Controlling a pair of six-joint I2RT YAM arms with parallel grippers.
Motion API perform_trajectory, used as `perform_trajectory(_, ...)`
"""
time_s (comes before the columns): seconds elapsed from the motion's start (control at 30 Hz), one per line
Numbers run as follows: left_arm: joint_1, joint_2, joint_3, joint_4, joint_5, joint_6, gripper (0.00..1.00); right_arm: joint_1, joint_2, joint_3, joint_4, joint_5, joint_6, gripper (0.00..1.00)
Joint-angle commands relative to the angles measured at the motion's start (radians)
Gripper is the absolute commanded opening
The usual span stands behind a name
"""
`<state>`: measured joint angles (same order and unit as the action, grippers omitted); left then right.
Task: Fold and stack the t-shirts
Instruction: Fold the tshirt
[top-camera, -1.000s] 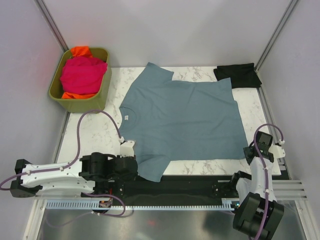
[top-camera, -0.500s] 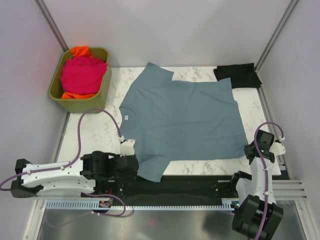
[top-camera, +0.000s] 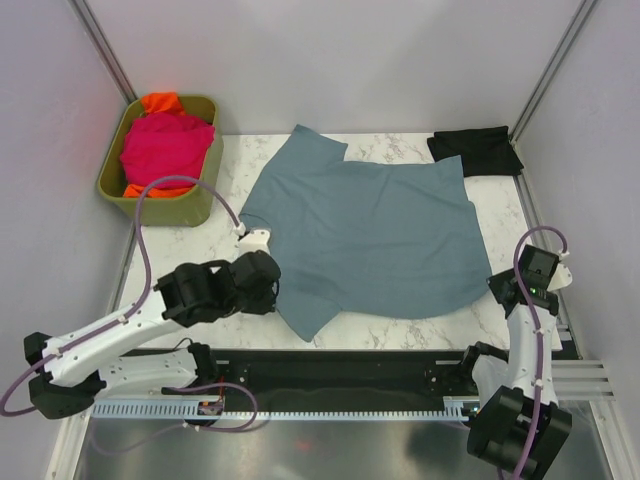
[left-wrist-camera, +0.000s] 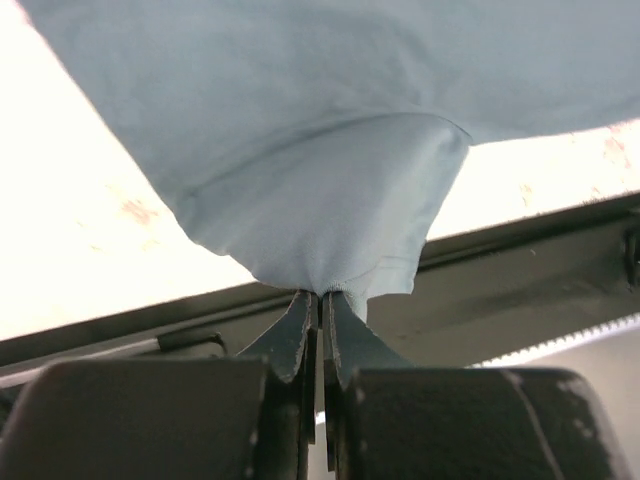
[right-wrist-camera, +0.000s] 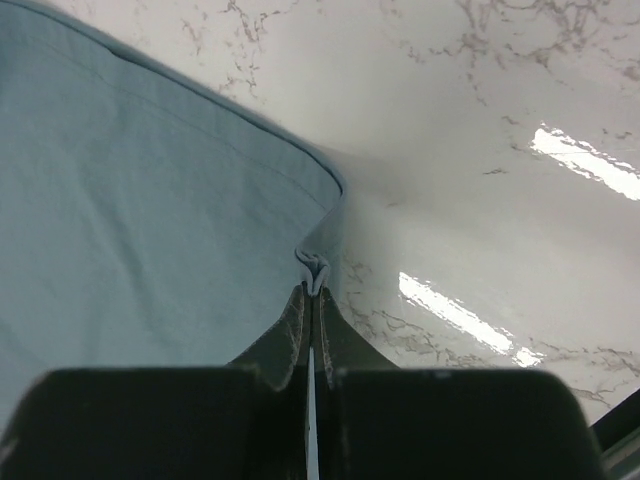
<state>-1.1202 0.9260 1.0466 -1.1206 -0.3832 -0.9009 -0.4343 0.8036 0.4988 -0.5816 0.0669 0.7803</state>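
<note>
Spread across the middle of the table (top-camera: 190, 262): blue shirt (top-camera: 370, 230), collar to the left, hem to the right. Mostly flat, with shallow wrinkles near the far-right corner.

Left gripper (top-camera: 272, 292) at the shirt's near-left sleeve. Seen from its wrist, fingers (left-wrist-camera: 290, 340) pressed together on a bunch of sleeve cloth, which rises from the tips in a rounded fold above the table edge and the dark rail.

Right gripper (top-camera: 497, 290) at the near-right hem corner. Fingers (right-wrist-camera: 285, 335) closed on a small pucker of hem, with the cloth to the left of it lying smooth on the marble.

At the far-right corner, black shirt (top-camera: 476, 150) folded small, just beside the blue shirt's far hem corner; touching or not, cannot tell.

Far left, beside the table edge, bin (top-camera: 205, 195) holding a heaped pink shirt (top-camera: 165, 145), with orange shirt (top-camera: 160, 102) showing at the far rim and again under the pink at the near side.
</note>
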Motion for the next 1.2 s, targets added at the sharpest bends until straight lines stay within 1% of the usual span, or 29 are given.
perform_trajectory(0.0, 0.074, 0.065, 0.090, 0.010, -0.014, 0.196, 0.02, -0.003, 0.049, 0.061, 0.057, -0.065, -0.035, 0.00)
perform_trajectory(0.03, 0.106, 0.079, 0.102, 0.015, -0.013, 0.212, 0.02, -0.003, 0.063, 0.070, 0.066, -0.090, -0.036, 0.00)
perform_trajectory(0.1, 0.135, 0.105, 0.131, 0.036, -0.007, 0.259, 0.02, -0.001, 0.097, 0.090, 0.089, -0.107, -0.036, 0.00)
perform_trajectory(0.13, 0.173, 0.125, 0.136, 0.047, 0.001, 0.278, 0.02, -0.001, 0.130, 0.110, 0.100, -0.110, -0.041, 0.00)
perform_trajectory(0.33, 0.322, 0.204, 0.191, 0.131, 0.070, 0.404, 0.02, 0.000, 0.258, 0.193, 0.158, -0.136, -0.050, 0.00)
perform_trajectory(0.4, 0.350, 0.249, 0.223, 0.146, 0.079, 0.445, 0.02, 0.002, 0.311, 0.220, 0.178, -0.151, -0.050, 0.00)
perform_trajectory(0.53, 0.430, 0.319, 0.274, 0.171, 0.093, 0.513, 0.02, 0.064, 0.390, 0.265, 0.204, -0.135, -0.053, 0.00)
perform_trajectory(0.63, 0.486, 0.369, 0.305, 0.194, 0.127, 0.548, 0.02, 0.089, 0.442, 0.290, 0.219, -0.113, -0.050, 0.00)
perform_trajectory(0.93, 0.594, 0.502, 0.389, 0.219, 0.168, 0.588, 0.02, 0.114, 0.566, 0.351, 0.261, -0.093, -0.039, 0.00)
perform_trajectory(1.17, 0.634, 0.621, 0.473, 0.232, 0.199, 0.606, 0.02, 0.114, 0.649, 0.395, 0.272, -0.073, -0.027, 0.00)
